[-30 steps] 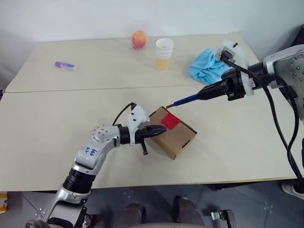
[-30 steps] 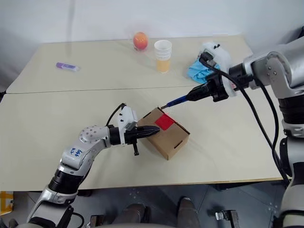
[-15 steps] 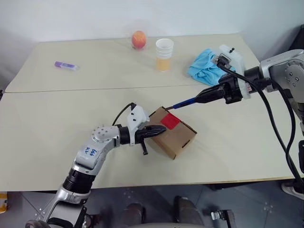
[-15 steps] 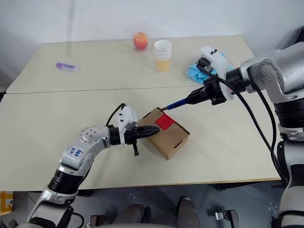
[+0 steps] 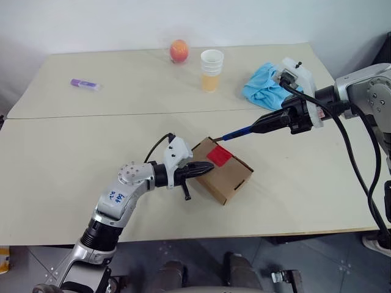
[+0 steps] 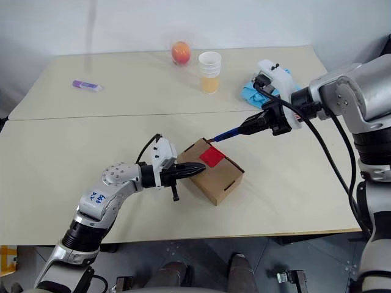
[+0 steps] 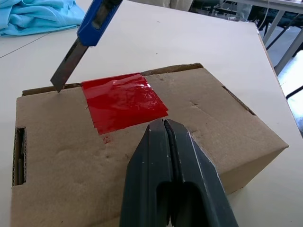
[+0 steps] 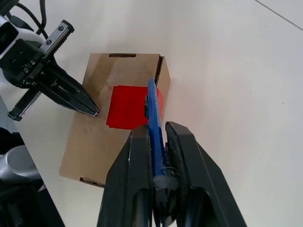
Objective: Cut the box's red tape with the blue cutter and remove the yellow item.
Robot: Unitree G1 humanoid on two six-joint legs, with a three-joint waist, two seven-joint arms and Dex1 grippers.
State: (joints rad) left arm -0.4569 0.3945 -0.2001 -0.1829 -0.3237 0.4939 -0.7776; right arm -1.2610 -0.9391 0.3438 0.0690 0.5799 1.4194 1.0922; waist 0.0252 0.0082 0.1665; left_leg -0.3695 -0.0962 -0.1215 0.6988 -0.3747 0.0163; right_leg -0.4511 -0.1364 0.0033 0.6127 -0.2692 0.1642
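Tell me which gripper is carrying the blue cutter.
The right gripper, its jaws shut on the blue cutter with the blade at the box edge beside the red tape. The left gripper presses the lid, empty.

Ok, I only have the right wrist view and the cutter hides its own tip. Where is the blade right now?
Observer: The blue cutter has its blade tip at the box lid's far edge, just beside the red tape, not on it.
Operator: Is the tape cut yet?
Observer: No, the left wrist view shows it whole, wrinkled but unbroken.
Operator: What's the left gripper doing?
Observer: It is shut, with its closed fingertips on the lid just short of the tape.
Operator: Anything near my right arm?
Observer: A light blue cloth lies on the table just behind the right gripper.
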